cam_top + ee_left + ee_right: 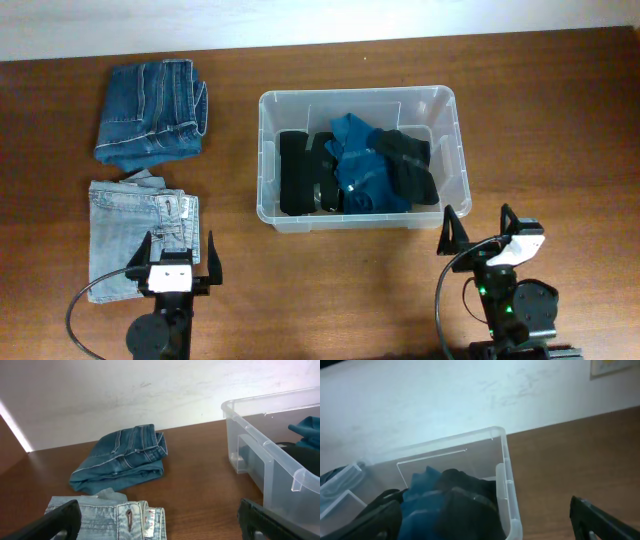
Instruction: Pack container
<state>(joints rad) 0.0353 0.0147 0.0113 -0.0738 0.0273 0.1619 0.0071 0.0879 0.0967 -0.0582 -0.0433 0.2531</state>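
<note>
The clear plastic container [263,150] stands at the table's middle, holding black garments [305,172] and a teal one [358,160]. Dark blue folded jeans [152,112] lie at the far left, with light blue folded jeans [130,225] nearer me. My left gripper [177,255] is open just in front of the light jeans [100,515], its fingers empty. Off the container's near right corner my right gripper [480,228] is open and empty too. In the right wrist view the container's rim [507,475] runs between the fingers, with a black garment [465,502] behind it.
A pale wall [125,395] backs the brown wooden table [560,120]. The dark jeans [122,457] lie beyond the light pair, and the container's wall [260,445] stands to their right. A black cable [85,300] loops beside the left arm's base.
</note>
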